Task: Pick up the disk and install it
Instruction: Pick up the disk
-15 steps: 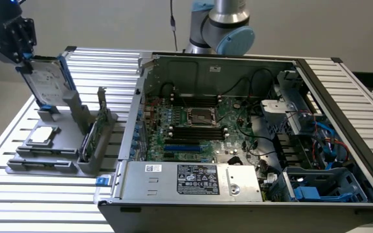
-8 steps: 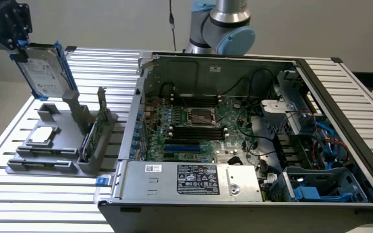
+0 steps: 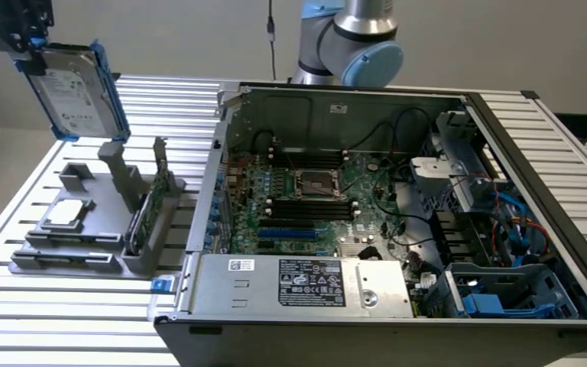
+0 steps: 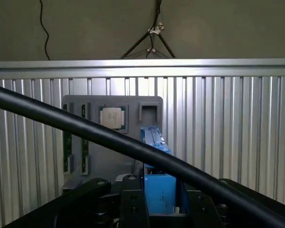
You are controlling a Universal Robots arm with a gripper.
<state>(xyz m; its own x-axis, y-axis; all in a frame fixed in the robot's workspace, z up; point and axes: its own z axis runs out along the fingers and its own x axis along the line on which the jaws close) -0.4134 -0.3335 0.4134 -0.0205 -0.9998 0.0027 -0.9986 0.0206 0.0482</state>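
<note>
Disk (image 3: 74,92) | clamped in claw (image 3: 28,47) | hanging beneath it, over grey holder (image 3: 89,222)

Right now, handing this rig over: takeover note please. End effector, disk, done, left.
End effector: shut on the disk, gripping its upper end.
Disk: held tilted in the air above the grey fixture, at the exterior view's left.
The chip and the upright card sit in the fixture.
Done: disk picked up, out of the fixture.
Left: install. The disk is not yet in the open computer case at the exterior view's right.
</note>
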